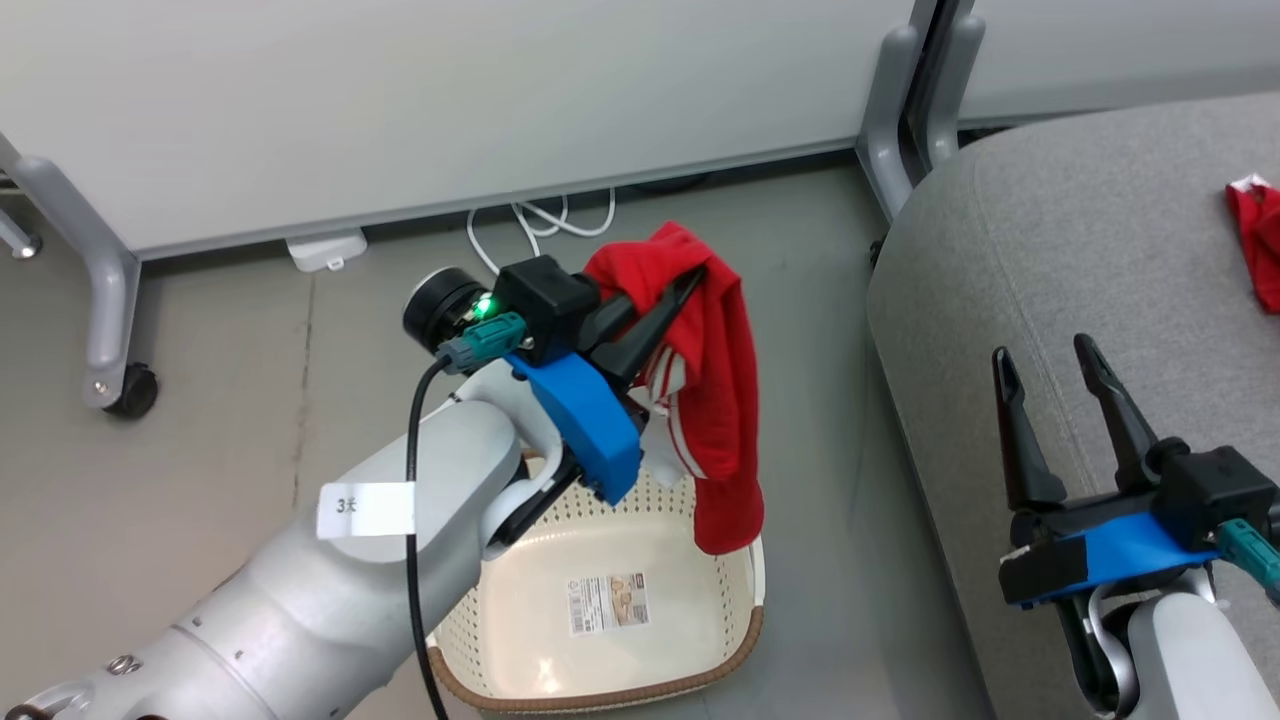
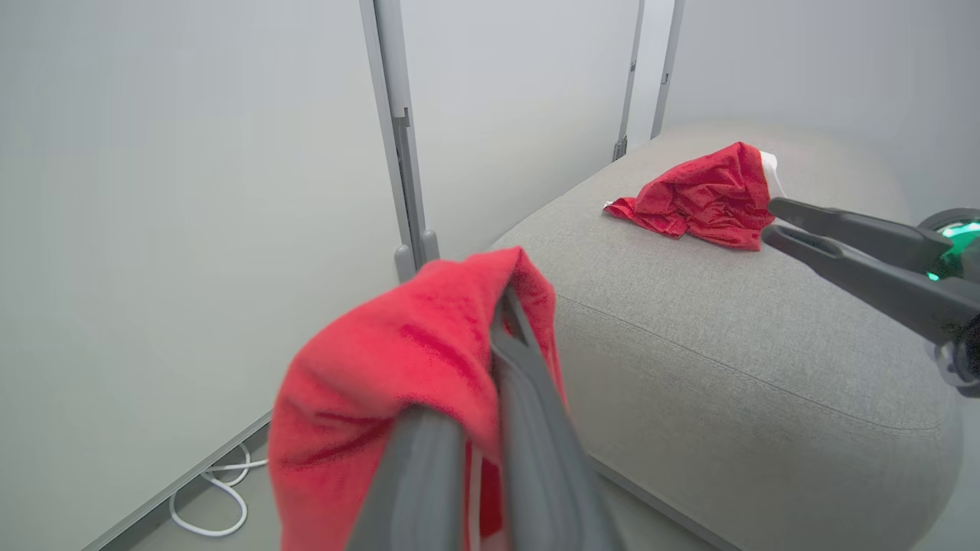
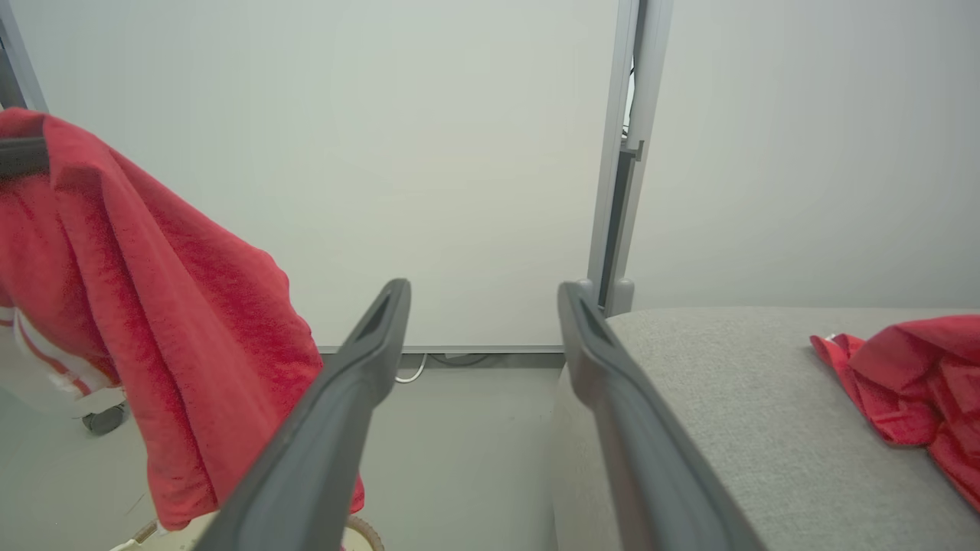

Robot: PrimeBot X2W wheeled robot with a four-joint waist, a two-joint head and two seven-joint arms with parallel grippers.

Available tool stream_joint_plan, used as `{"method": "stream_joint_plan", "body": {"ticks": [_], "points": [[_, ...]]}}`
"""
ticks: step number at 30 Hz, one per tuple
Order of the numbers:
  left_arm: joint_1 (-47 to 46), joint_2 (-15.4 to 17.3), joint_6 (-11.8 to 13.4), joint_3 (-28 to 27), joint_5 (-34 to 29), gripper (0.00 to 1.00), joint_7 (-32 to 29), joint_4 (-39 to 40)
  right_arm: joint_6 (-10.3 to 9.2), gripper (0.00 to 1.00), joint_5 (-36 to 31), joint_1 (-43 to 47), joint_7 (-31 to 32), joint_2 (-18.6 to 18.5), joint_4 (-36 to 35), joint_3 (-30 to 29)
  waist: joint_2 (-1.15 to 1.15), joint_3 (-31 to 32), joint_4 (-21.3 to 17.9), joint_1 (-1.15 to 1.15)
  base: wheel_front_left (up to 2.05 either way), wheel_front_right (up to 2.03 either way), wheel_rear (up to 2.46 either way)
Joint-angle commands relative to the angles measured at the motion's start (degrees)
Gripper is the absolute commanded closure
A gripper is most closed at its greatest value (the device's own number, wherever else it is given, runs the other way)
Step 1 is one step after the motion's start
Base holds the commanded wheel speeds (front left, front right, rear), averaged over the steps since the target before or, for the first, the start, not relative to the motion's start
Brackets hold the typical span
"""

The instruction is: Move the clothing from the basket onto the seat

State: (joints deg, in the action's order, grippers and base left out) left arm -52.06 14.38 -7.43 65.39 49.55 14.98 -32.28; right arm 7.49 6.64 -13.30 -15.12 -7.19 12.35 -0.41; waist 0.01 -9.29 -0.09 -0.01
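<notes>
My left gripper (image 1: pixel 692 275) is shut on a red garment with white stripes (image 1: pixel 715 400), which hangs in the air above the cream basket (image 1: pixel 520 610). The basket's inside is bare except for a label sticker. In the left wrist view the same clothing (image 2: pixel 383 383) drapes over my closed fingers. A second red garment (image 1: pixel 1258 240) lies on the grey seat (image 1: pixel 1050 250) at the right; it also appears as crumpled clothing (image 2: pixel 704 199) on the cushion (image 2: pixel 727 337). My right gripper (image 1: pixel 1048 362) stands open over the seat's left part, nothing between its fingers (image 3: pixel 360 398).
A white partition wall on grey castor legs (image 1: pixel 100 300) runs behind the basket. A white cable (image 1: pixel 540 225) and a power adapter (image 1: pixel 325 250) lie on the floor at its foot. Grey floor lies between the basket and the seat.
</notes>
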Motion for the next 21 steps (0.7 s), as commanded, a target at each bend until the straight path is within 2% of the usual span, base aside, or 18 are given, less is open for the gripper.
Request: {"method": "stream_joint_plan", "body": {"ticks": [1, 12, 21], "points": [[-0.86, -0.29, -0.08, -0.47, -0.42, 1.0, 0.29, 0.32, 0.01, 0.0, 0.18, 1.21, -0.04, 0.26, 0.24, -0.04, -0.01, 1.62, 0.19, 0.01, 0.0, 0.0, 0.0], [-2.26, -2.05, -0.07, -1.9, -2.31, 1.0, 0.3, 2.73, 0.01, 0.0, 0.08, 4.62, -0.04, 0.87, 0.5, -0.19, -0.01, 6.45, 1.07, 0.01, 0.0, 0.0, 0.0], [-2.23, -2.82, -0.07, -0.91, -2.48, 1.0, 0.3, 3.47, 0.01, 0.0, 0.2, 5.76, -0.04, 0.58, 0.03, 0.45, -0.01, 7.63, 2.01, 0.01, 0.0, 0.0, 0.0]]}}
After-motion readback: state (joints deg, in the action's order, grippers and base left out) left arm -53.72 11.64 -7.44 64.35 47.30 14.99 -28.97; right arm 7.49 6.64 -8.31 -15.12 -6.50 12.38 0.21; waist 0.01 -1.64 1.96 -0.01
